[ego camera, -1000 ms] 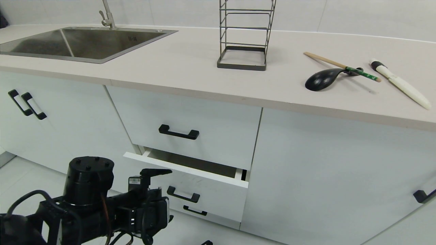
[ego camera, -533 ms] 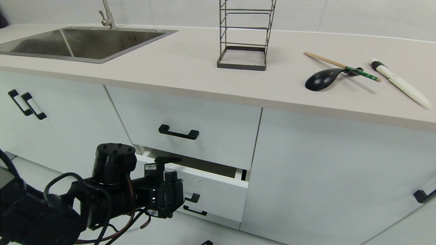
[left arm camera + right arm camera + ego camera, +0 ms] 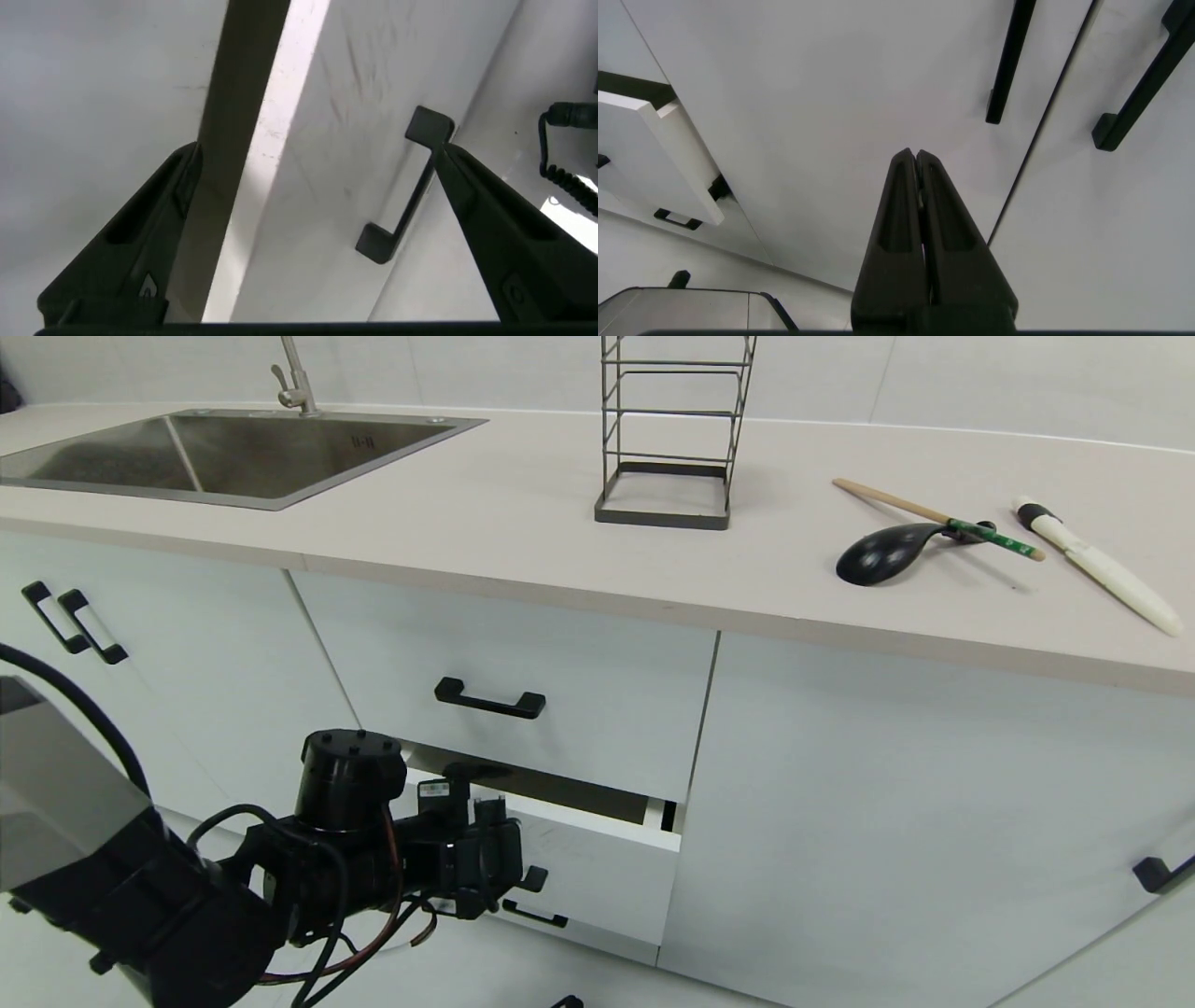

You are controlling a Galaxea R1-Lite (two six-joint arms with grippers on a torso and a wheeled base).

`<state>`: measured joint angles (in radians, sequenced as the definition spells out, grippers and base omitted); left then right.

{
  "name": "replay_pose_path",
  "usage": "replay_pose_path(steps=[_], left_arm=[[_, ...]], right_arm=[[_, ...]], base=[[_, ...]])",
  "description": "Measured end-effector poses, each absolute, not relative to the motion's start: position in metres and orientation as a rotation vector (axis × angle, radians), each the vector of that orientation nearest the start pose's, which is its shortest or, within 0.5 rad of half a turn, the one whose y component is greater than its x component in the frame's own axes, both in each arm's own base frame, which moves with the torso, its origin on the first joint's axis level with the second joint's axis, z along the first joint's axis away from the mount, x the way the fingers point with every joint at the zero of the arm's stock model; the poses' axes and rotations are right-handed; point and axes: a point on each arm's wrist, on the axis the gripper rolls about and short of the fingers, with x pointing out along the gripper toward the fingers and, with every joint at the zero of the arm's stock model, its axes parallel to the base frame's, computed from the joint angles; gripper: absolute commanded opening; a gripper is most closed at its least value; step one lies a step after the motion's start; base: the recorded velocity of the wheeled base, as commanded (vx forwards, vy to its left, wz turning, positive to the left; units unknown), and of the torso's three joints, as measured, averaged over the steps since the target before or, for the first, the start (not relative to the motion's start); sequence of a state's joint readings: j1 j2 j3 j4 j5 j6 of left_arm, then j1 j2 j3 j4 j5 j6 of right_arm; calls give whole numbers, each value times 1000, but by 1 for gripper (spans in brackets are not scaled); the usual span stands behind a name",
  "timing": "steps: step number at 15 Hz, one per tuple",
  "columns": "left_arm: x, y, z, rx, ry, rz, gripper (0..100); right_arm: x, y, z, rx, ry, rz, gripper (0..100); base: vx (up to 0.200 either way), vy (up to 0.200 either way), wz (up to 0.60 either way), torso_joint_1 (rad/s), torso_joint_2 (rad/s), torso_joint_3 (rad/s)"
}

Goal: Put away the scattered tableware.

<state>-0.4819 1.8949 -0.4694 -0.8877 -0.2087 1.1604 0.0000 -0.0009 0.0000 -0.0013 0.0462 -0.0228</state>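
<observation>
On the counter at the right lie a black spoon (image 3: pixel 885 553), a wooden chopstick with a green end (image 3: pixel 936 516) resting across the spoon's handle, and a white knife with a black tip (image 3: pixel 1102 570). Below the counter, the middle drawer (image 3: pixel 597 859) stands partly pulled out. My left gripper (image 3: pixel 504 861) is right at that drawer's front. In the left wrist view the left gripper (image 3: pixel 318 159) is open, its fingers (image 3: pixel 140 252) wide apart, with the drawer's black handle (image 3: pixel 402 201) between them, untouched. My right gripper (image 3: pixel 920 168) is shut on nothing and faces white cabinet doors.
A wire rack (image 3: pixel 667 439) stands mid-counter and a steel sink (image 3: pixel 224 453) with a tap is at the far left. A shut top drawer with a black handle (image 3: pixel 489 699) sits above the open one. Cabinet doors flank the drawers, with black door handles (image 3: pixel 1008 65).
My left arm has moved forward and slightly down, bringing its gripper to the open drawer's front by the handle. The tableware has stayed in place.
</observation>
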Motion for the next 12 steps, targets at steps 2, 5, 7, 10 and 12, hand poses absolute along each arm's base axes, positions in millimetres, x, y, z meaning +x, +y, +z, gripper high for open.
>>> replay_pose_path(steps=[2, 5, 7, 10, 12], left_arm=[[251, -137, 65, 1158, 106, -925, 100], [255, -138, 61, 1158, 115, -930, 100], [256, -139, 58, 1157, 118, -932, 100], [259, -141, 57, 1157, 118, -932, 100], [260, -141, 55, 1157, 123, -935, 100]], right_arm=[[-23, 1, 76, -23, -3, 46, 0], [-23, 1, 76, -23, -3, 46, 0], [-23, 1, 76, -22, -3, 46, 0], [-23, 1, 76, -23, -3, 46, 0], [-23, 1, 76, -23, -3, 46, 0]], base=[[0, 0, 0, 0, 0, 0], [0, 0, 0, 0, 0, 0], [0, 0, 0, 0, 0, 0], [0, 0, 0, 0, 0, 0], [0, 0, 0, 0, 0, 0]])
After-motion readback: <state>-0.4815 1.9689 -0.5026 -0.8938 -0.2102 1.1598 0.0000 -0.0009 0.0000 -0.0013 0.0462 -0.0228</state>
